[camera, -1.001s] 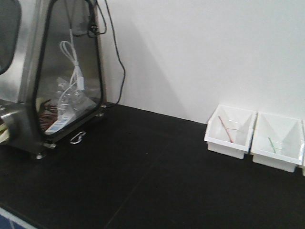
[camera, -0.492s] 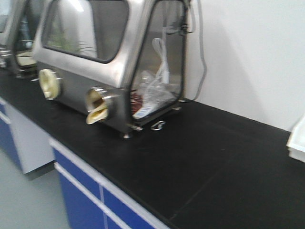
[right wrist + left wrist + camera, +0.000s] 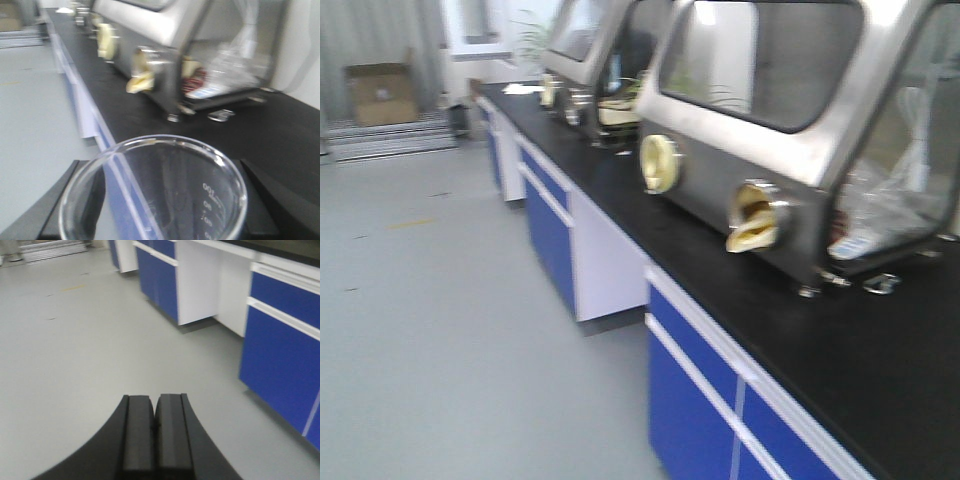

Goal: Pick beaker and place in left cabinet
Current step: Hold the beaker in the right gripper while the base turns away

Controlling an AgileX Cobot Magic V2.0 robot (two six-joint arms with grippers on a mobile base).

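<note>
The beaker, clear glass with white scale marks inside, fills the bottom of the right wrist view. My right gripper is shut on it, one dark finger on each side of the glass, carried above the black bench edge. In the left wrist view my left gripper is shut with its two pads pressed together and nothing between them, hanging over the grey floor. The left cabinet is out of view.
A long black bench on blue-and-white cupboards runs along the right. Steel glove boxes with yellowish ports stand on it. Grey floor lies to the left, a cardboard box at the far wall.
The front view has swung left: the white bins and wall slid out of sight, the glove boxes moved right, and the floor and far end of the room came into view.
</note>
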